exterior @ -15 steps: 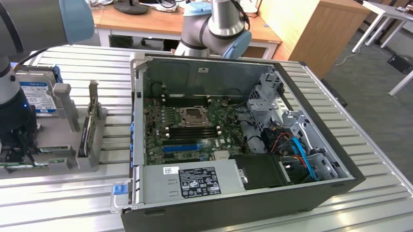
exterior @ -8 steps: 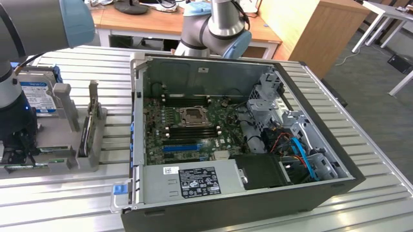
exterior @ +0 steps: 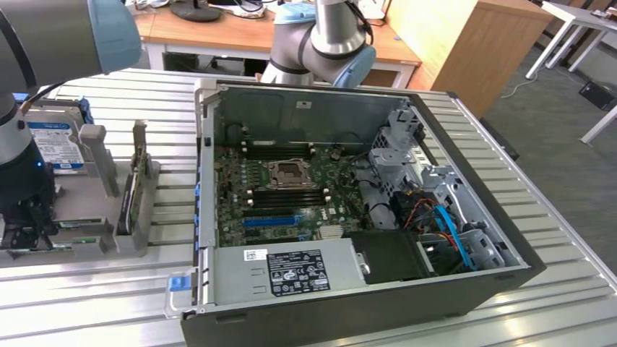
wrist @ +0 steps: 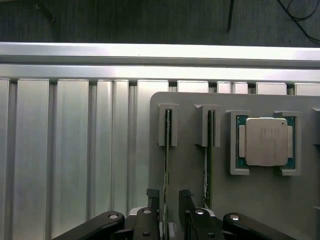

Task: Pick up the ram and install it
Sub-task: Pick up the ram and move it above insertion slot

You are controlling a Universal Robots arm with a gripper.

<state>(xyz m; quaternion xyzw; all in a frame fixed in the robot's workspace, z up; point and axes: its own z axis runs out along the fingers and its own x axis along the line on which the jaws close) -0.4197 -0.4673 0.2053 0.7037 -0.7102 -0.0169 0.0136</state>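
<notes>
Currently the pick step — claw (wrist: 169, 202) wide, flanking the ram (wrist: 166, 170), which stands on edge in the grey holder (wrist: 260, 200); a sound grip likely calls for closing squarely on its faces.

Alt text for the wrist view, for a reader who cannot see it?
The open pincer hangs over a grey holder, its fingertips either side of a ram stick standing on edge, not touching it. A second stick stands in the next slot, a processor chip beyond it, on a ribbed metal table.
</notes>
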